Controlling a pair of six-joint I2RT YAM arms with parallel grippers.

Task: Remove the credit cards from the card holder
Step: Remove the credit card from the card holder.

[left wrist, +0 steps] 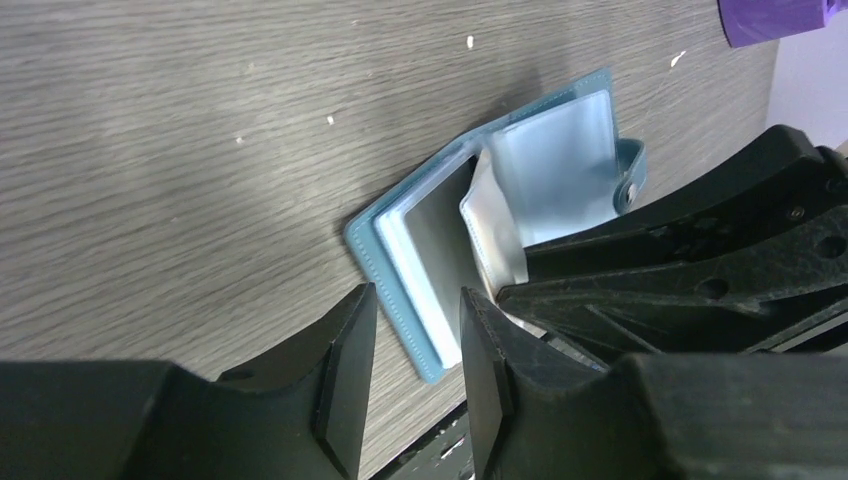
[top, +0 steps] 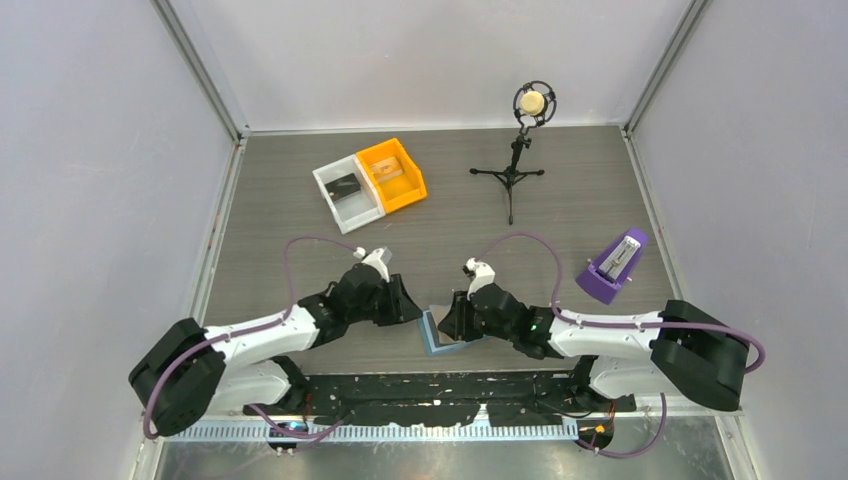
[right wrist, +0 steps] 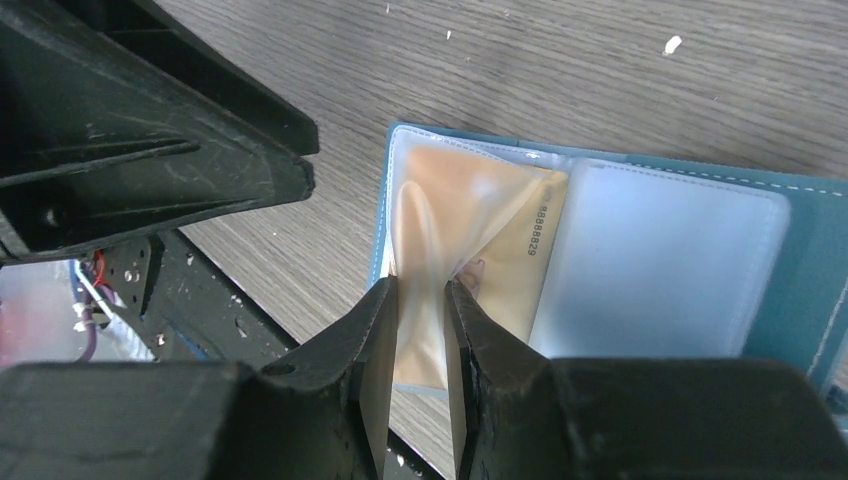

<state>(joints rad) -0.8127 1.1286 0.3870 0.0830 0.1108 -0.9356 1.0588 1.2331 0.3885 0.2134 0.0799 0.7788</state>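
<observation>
The light-blue card holder [top: 432,338] lies open on the table near the front edge, between my two grippers. It also shows in the left wrist view [left wrist: 395,285] and the right wrist view [right wrist: 805,250]. A tan card [right wrist: 505,255] sits inside its clear left pocket. My right gripper [right wrist: 420,300] is shut on that crumpled clear pocket at its near edge; it also shows from above [top: 455,320]. My left gripper [left wrist: 418,335] is open just off the holder's left corner, not touching it, and shows from above too [top: 412,305]. A black card [top: 344,185] lies in the white bin.
The white bin [top: 352,212] and orange bin [top: 415,185] stand side by side at the back. A microphone stand [top: 515,165] is at the back right. A purple wedge stand [top: 612,265] is at the right. The black base plate runs along the table's front edge.
</observation>
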